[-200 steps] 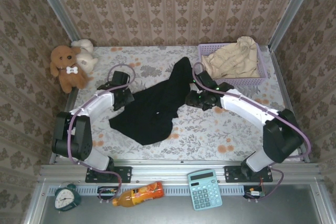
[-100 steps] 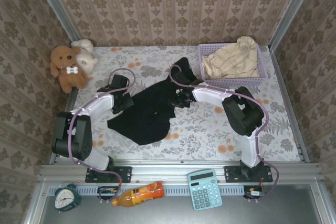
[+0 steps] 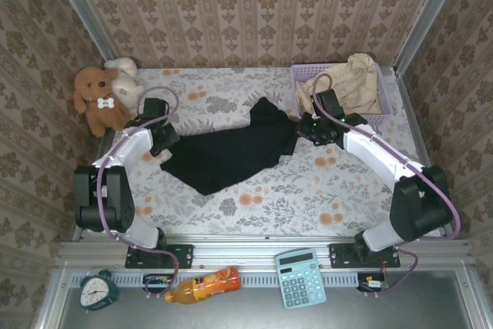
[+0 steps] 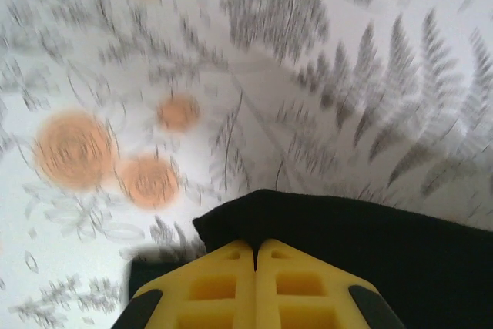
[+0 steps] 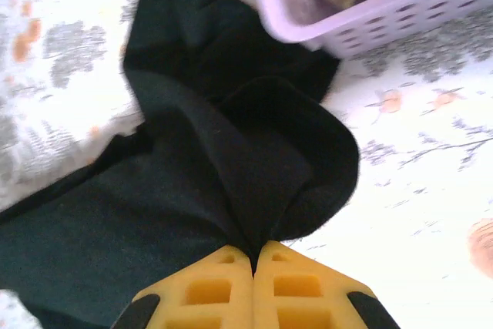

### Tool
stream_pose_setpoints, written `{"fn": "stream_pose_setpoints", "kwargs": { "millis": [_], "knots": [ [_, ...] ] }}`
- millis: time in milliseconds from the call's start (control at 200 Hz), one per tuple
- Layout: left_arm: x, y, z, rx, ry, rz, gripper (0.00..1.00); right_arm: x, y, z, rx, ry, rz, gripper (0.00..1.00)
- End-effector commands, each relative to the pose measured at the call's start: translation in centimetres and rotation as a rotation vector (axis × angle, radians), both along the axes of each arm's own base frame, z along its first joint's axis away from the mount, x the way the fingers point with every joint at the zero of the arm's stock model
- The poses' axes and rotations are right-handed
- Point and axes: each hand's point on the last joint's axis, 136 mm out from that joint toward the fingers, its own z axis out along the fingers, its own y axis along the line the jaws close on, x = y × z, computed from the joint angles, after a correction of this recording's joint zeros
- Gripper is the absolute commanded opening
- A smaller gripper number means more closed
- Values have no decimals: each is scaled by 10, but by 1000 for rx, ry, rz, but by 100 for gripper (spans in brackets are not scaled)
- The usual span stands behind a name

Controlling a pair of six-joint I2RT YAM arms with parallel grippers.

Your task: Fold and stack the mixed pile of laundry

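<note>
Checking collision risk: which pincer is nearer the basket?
Right. The right pincer, shut on the black garment, sits just off the basket's near left corner. The left pincer grips the garment's other end, far off to the left.

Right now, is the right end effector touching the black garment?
Touching. In the right wrist view the right end effector is shut on a fold of the black garment, and the cloth runs in between its tips.
</note>
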Motion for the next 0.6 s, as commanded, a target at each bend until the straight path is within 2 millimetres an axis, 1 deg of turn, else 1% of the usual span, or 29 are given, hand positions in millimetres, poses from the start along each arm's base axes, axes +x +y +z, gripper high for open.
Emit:
{"fn": "stream_pose_setpoints", "kwargs": {
  "millis": [0,50,55,75,95,105,120,145,170,190,200,210,240,265,305,345,355,385,445,525,595],
  "knots": [
    [31,16,22,49,-59,-12,0,20,19,-30,-21,31,91,0],
    [44,13,24,44,-62,-39,0,34,31,-32,-2,32,114,0],
    [45,12,25,44,-63,-42,1,36,32,-32,0,31,117,2],
    [49,11,24,41,-61,-52,9,41,37,-32,5,30,129,8],
    [53,8,25,34,-61,-64,24,45,42,-32,8,31,140,13],
    [54,7,24,31,-57,-68,35,47,43,-33,7,33,144,14],
    [57,6,24,27,-53,-73,49,50,46,-33,7,34,150,14],
    [58,6,24,24,-43,-73,68,54,49,-32,7,35,158,16],
    [60,6,25,24,-34,-69,83,55,52,-33,3,42,169,22],
    [60,5,27,20,-29,-69,91,56,54,-31,-2,41,176,31],
    [60,6,28,21,-25,-70,97,56,55,-30,-4,42,178,38],
    [59,5,29,20,-23,-75,99,56,55,-30,-8,44,180,44],
    [57,4,32,17,-17,-83,100,54,54,-28,-25,47,179,60],
    [55,2,36,14,-18,-94,100,52,51,-28,-46,50,176,70],
    [47,-1,42,17,-14,-120,100,46,45,-26,-81,58,164,81],
    [36,-2,48,33,-6,-143,100,38,41,-24,-108,62,159,86],
    [32,-3,49,38,-4,-148,100,37,40,-22,-111,57,157,87],
    [22,-4,51,50,3,-168,100,24,37,-23,-131,78,161,87],
    [-4,-7,47,50,36,-187,97,6,42,-23,-128,82,177,86],
    [-42,-15,31,3,98,-185,89,-23,54,-34,-117,121,212,84],
    [-71,-28,16,-12,141,-194,81,-40,63,-48,-120,158,235,84]
  ]
}}
